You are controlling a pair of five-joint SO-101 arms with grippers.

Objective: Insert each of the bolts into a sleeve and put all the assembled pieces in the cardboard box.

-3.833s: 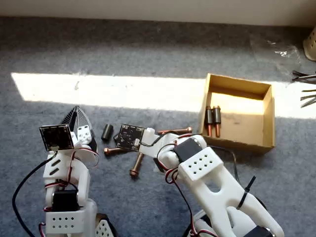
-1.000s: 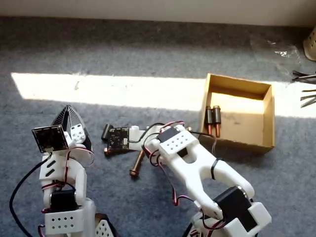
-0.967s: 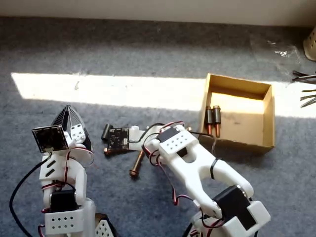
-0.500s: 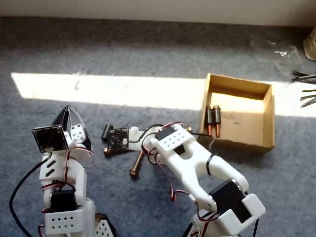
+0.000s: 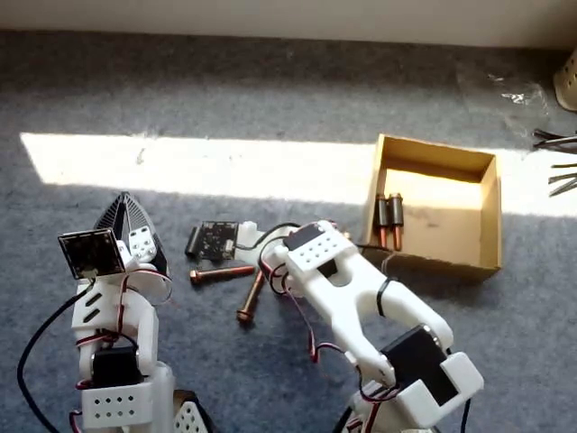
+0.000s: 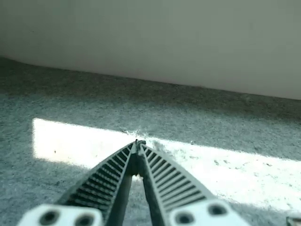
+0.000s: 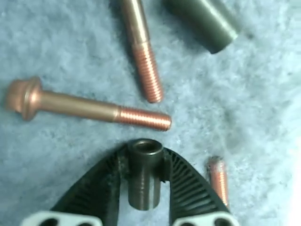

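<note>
My right fingers (image 7: 188, 183), holding a sleeve (image 7: 143, 174), now sit further left, beside the loose sleeve (image 5: 192, 240). The bolt (image 5: 221, 272) they covered a moment ago lies bare.

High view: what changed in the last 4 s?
The right arm reached left, bringing its hand, shut on a sleeve, beside the loose sleeve, then edged farther out, uncovering one bolt. The left arm shifted slightly left. The bolt beside it, loose sleeve, cardboard box and its two assembled pieces stayed put.
</note>
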